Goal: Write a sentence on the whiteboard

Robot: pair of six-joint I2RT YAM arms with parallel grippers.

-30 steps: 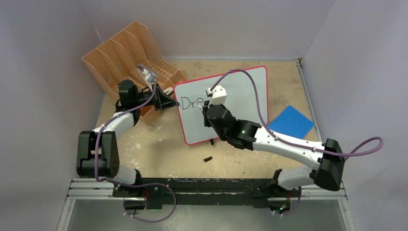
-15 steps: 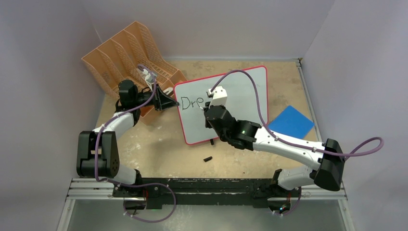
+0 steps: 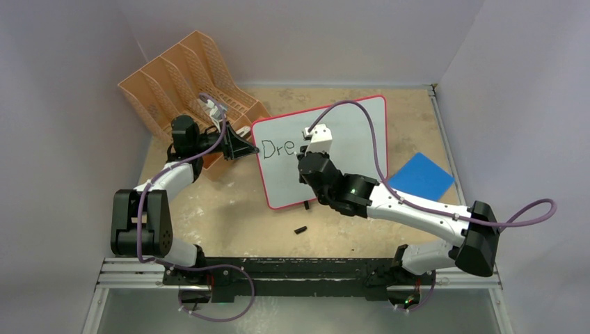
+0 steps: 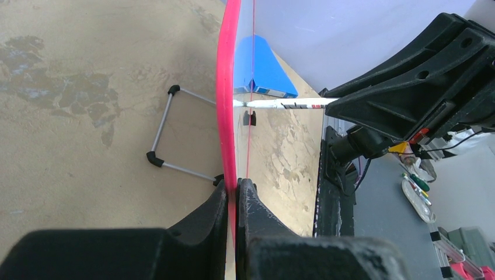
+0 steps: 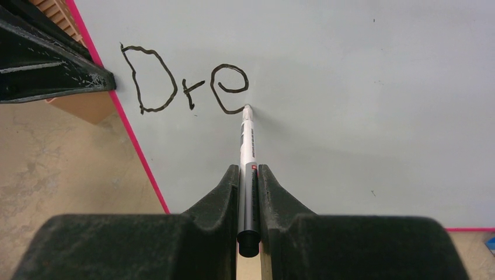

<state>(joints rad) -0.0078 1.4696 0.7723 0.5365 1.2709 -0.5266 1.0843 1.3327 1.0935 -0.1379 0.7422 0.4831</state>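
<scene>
Of the sentence [image 5: 184, 87], only the black letters "Dre" are seen, written just ahead of the right pincer [image 5: 248, 169] on the whiteboard [image 5: 362, 87]. A marker [image 5: 248, 146] is clamped between that pincer's fingers, with its barrel pointing straight ahead. Its tip is pressed to the board at the lower end of the "e". The board's red-pink frame [image 4: 226, 87] is gripped edge-on by the left pincer [image 4: 236, 186], whose jaws are closed tight on it. A wire foot [image 4: 166, 131] with black ends is seen right of that pincer's fingers, resting on the table [image 3: 222, 202]. An orange file tray [image 3: 188, 76] is found just behind the left pincer. A blue pad [image 3: 420, 175] lies well apart to the right of the right pincer. A small black cap [image 3: 300, 229] is seen on the table nearer the arm bases than that pincer.
</scene>
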